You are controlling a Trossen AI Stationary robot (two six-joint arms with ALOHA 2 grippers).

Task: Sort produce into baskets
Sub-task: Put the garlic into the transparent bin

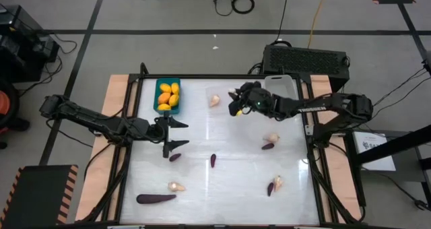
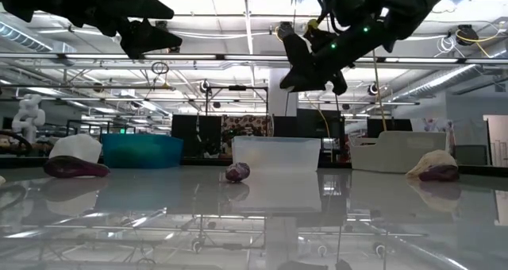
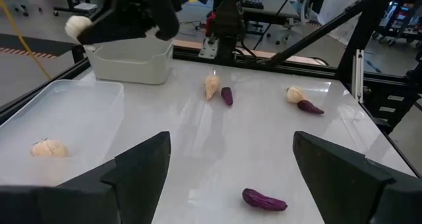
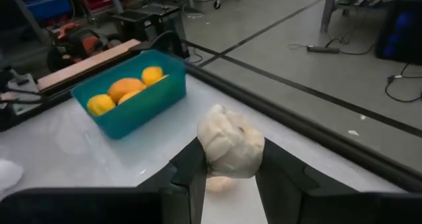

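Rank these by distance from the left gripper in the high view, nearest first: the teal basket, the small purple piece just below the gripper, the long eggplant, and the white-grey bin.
From the left gripper:
1. Small purple piece, just toward the table's near edge.
2. Teal basket, toward the far-left corner, holding yellow-orange ovals.
3. Long eggplant, by the near edge.
4. White-grey bin, far-right side.

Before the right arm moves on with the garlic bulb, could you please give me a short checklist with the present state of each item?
1. Right gripper shut on the garlic bulb: ok.
2. Bulb lifted off the table: ok, seen in the low view.
3. Left gripper open, holding nothing, beside the teal bin: ok.
4. Teal bin holds only yellow-orange pieces: ok.
5. White bin free to receive: ok, it looks empty in the high view.
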